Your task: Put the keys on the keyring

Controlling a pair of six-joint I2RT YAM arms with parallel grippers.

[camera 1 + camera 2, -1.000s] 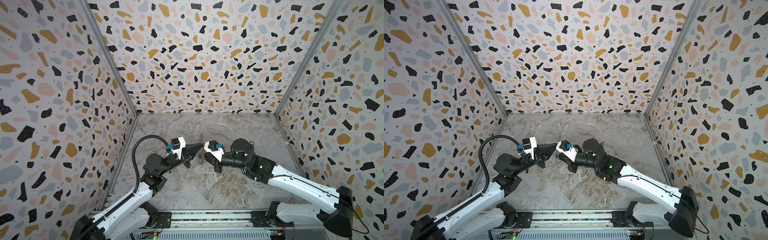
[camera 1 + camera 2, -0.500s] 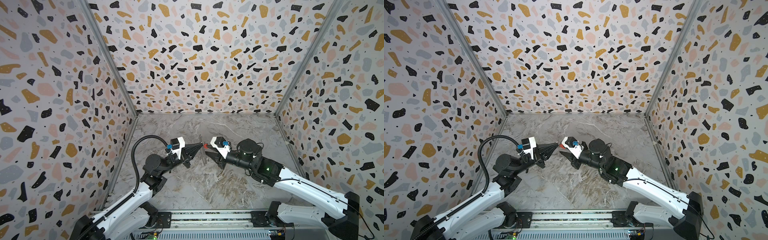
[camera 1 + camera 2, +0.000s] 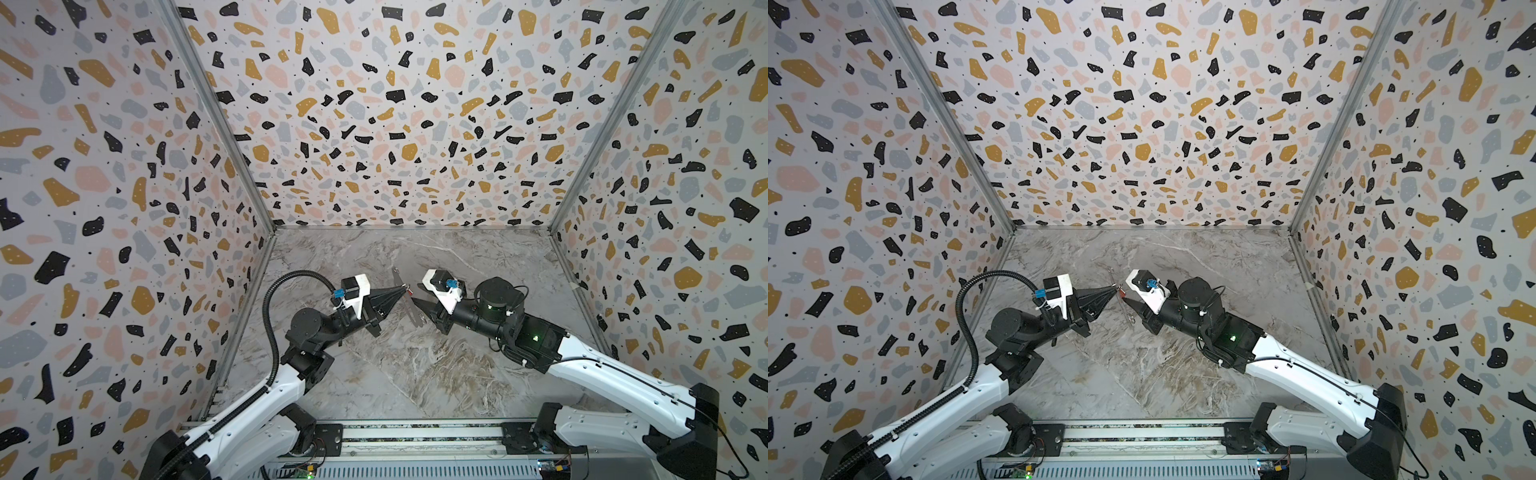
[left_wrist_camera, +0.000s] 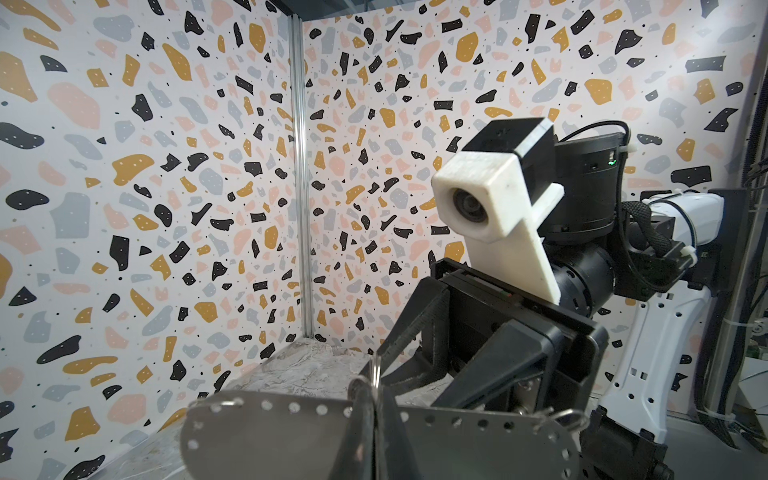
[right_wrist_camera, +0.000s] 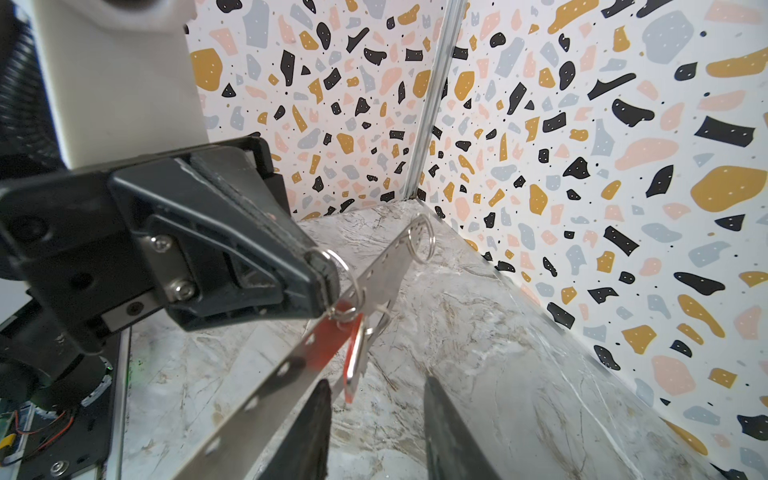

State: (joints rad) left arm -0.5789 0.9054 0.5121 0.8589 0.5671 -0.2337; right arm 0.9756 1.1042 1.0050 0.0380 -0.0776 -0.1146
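The keyring [image 5: 291, 365] is a flat grey metal strip with small holes along its edge, held in the air mid-table. My left gripper [image 4: 374, 395] is shut on it where a small wire ring [image 5: 347, 270] sits; both top views show this gripper [image 3: 400, 289] [image 3: 1112, 289] at the strip [image 3: 411, 309]. A key with a red tag [image 5: 353, 361] hangs from that wire ring beside the strip, seen as a red speck [image 3: 409, 293] [image 3: 1122, 293]. My right gripper [image 5: 378, 419] is open just short of the tag, nothing between its fingers [image 5: 313, 432].
Two more small wire rings hang on the strip, one at its far end [image 5: 419, 237]. The marble floor [image 3: 415, 374] lies below, boxed in by speckled walls [image 3: 395, 124] on three sides. The rail [image 3: 415, 432] that carries both arm bases runs along the front edge.
My right gripper has opened, rolled its wrist and drawn back a little from the keyring. The left gripper has stayed still, shut on the keyring.
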